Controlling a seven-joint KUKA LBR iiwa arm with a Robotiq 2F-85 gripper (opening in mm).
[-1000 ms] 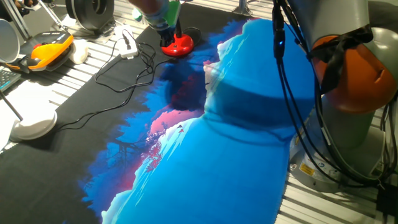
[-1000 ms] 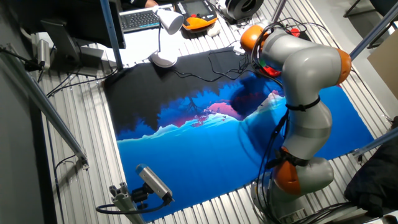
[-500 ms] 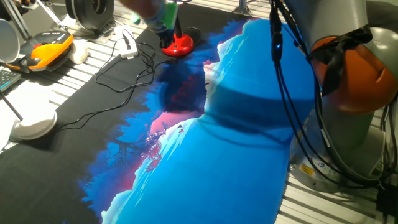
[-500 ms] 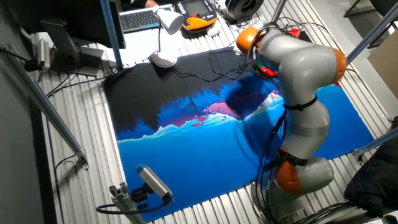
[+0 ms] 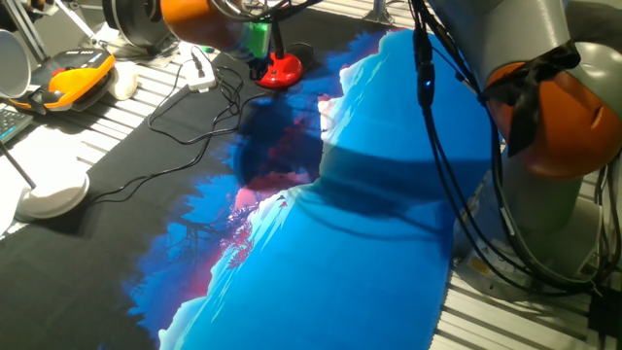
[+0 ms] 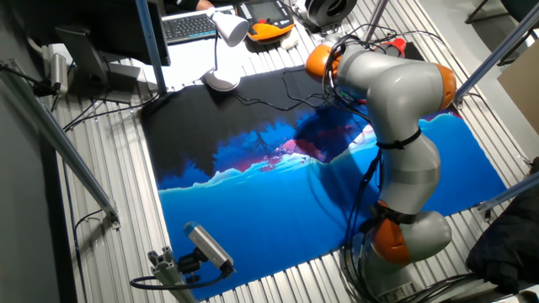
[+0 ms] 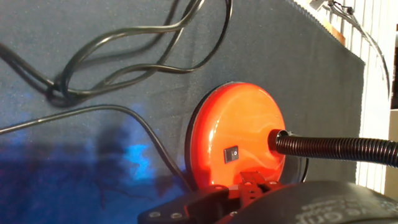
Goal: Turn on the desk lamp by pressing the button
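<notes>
One press still looks owed: my gripper [image 7: 249,186] hovers just above the desk lamp [image 7: 236,137], its small dark button unpressed under me; my jaws are shut. Black cables [image 7: 118,56] loop beside the lamp on a dark-and-blue mat [image 5: 369,243] over a slatted table [image 6: 109,244]

One fixed view sits low and close at the table's near edge beside the arm's base, looking across the blue-and-black mat [image 5: 321,243] toward the far edge. The other fixed view looks down steeply from high above the same side, taking in the whole mat. Both share the desk lamp [image 5: 279,68]. The hand view looks down closely on its red base [image 7: 239,140].
</notes>
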